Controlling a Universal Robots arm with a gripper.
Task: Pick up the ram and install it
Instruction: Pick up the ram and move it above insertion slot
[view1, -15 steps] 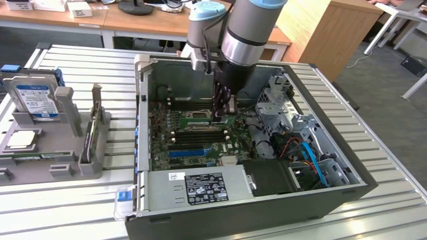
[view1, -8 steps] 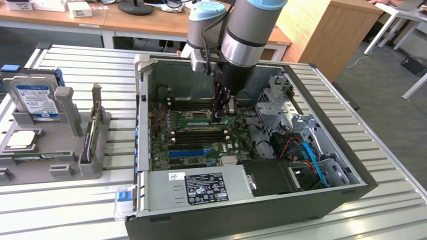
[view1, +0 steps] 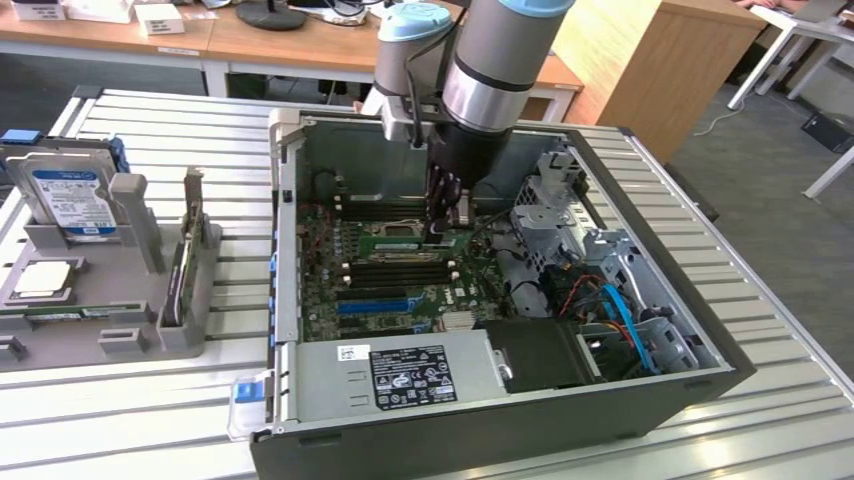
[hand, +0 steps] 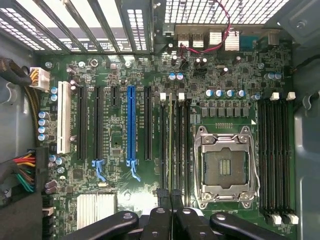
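One robot arm (view1: 494, 60) reaches straight down into an open computer case (view1: 467, 440) lying on its side on a slatted metal desk (view1: 134, 420). Its end effector (view1: 450, 222) sits low over the motherboard (hand: 115, 165), pinched closed on the ram (hand: 170, 145). In the wrist view the ram appears edge-on as a thin green line running out from between the dark fingers (hand: 162, 198). It lies along the black memory slots just beside the processor socket (hand: 225, 167). Whether it is seated in a slot cannot be told. A blue expansion slot (hand: 131, 125) lies farther from the socket. On the exterior view's left, a grey rack (view1: 134, 300) holds a hard drive (view1: 67, 200).
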